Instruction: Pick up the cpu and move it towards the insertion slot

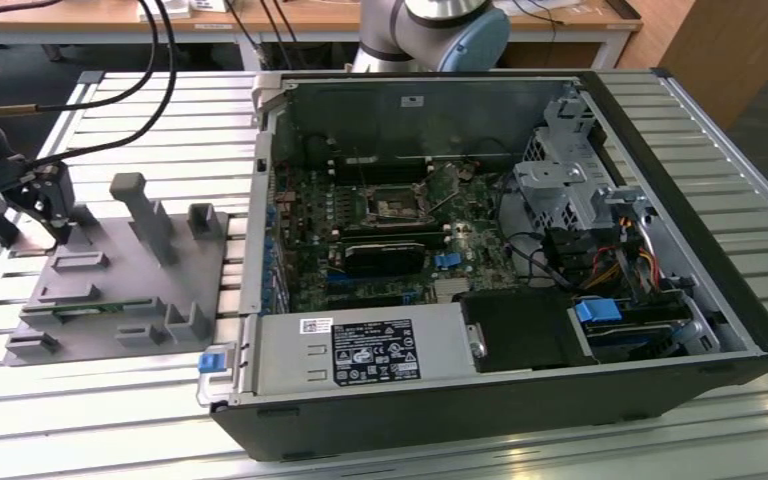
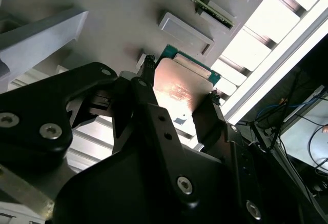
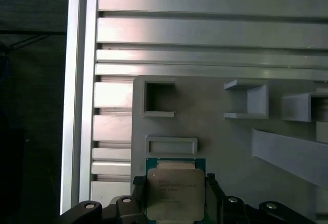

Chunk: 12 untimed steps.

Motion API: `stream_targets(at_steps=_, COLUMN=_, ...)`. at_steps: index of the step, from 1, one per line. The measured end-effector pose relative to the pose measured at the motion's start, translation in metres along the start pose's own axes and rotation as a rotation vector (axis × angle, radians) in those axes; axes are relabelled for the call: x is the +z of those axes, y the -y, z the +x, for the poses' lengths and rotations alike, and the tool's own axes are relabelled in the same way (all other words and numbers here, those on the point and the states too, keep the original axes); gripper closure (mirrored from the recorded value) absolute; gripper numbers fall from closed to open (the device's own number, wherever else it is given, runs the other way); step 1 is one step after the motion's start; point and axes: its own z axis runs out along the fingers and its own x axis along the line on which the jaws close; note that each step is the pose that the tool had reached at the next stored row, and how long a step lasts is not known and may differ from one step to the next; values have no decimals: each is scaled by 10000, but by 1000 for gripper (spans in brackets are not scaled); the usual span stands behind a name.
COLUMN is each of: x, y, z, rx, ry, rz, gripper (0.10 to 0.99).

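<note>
Grey fixture (image 1: 91,300) at 9 o'clock of exterior view. Above it, pincer (image 3: 175,180) clamped on cpu (image 3: 176,196), fingers (image 3: 139,196) on two opposite edges, metal top showing. Insertion slot (image 1: 394,205) well apart toward 3 o'clock, inside open case (image 1: 267,150). Judgement: hold chip level, grip firm, clear fixture posts and case wall.

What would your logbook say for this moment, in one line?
jaws: shut on cpu | location: at grey fixture tray | insertion slot: away, inside open computer case
</note>
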Motion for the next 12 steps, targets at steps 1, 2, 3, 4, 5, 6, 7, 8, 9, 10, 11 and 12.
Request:
stream_targets(at_steps=1, x=-9, y=0, z=0, rx=0, ry=0, rz=0, gripper=545)
stream_targets(at_steps=2, x=-17, y=0, z=0, rx=0, ry=0, rz=0, gripper=545)
stream_targets(at_steps=3, x=-25, y=-1, z=0, rx=0, ry=0, rz=0, gripper=545)
stream_targets(at_steps=4, x=-32, y=-1, z=0, rx=0, ry=0, rz=0, gripper=545)
stream_targets(at_steps=5, x=-40, y=-1, z=0, rx=-1, ry=0, rz=5, gripper=545)
stream_targets(at_steps=6, x=-45, y=-1, z=-1, rx=-2, ry=1, rz=14, gripper=545)
stream_targets(at_steps=7, x=-52, y=-1, z=-1, rx=-2, ry=0, rz=19, gripper=545)
stream_targets(at_steps=8, x=-59, y=-1, z=-1, rx=-2, ry=0, rz=25, gripper=545)
stream_targets(at_steps=9, x=-70, y=-2, z=0, rx=0, ry=-1, rz=26, gripper=545)
stream_targets(at_steps=10, x=-82, y=-3, z=0, rx=0, ry=0, rz=26, gripper=545)
stream_targets(at_steps=11, x=-114, y=-4, z=0, rx=0, ry=0, rz=27, gripper=545)
stream_targets(at_steps=12, x=-122, y=-5, z=0, rx=0, ry=0, rz=26, gripper=545)
